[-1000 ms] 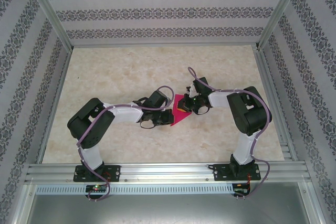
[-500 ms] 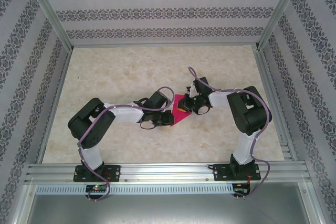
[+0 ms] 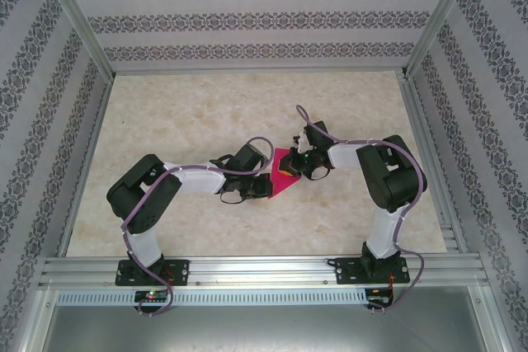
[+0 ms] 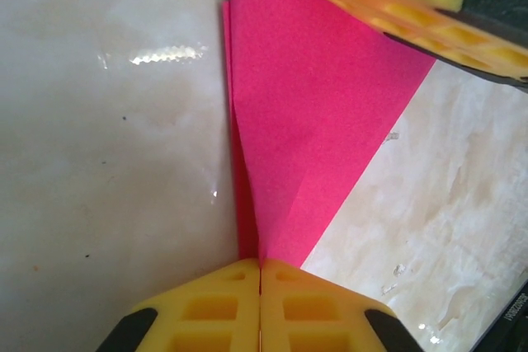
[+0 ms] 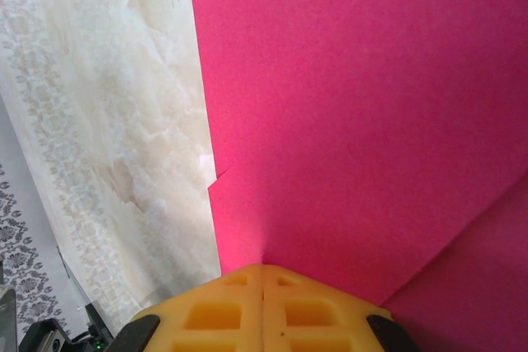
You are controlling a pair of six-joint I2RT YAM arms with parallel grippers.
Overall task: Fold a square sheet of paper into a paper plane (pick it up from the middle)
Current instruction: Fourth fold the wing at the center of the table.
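Early stage, by judgement: the paper (image 3: pixel 283 174), at the centre of the table (image 3: pixel 198 113), shows overlapped layers but no nose or wings, with left gripper (image 4: pixel 261 271) and right gripper (image 5: pixel 262 274) each clamped, fingers together, on it.

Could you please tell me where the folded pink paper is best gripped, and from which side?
Probably the narrow end of the paper, pinched edge-on from the left, as the left gripper does: its layers converge there, so one pinch holds all.

The paper (image 4: pixel 313 121) is magenta-pink, the fingers (image 4: pixel 206 315) yellow, the table (image 4: pixel 107 162) marbled cream.
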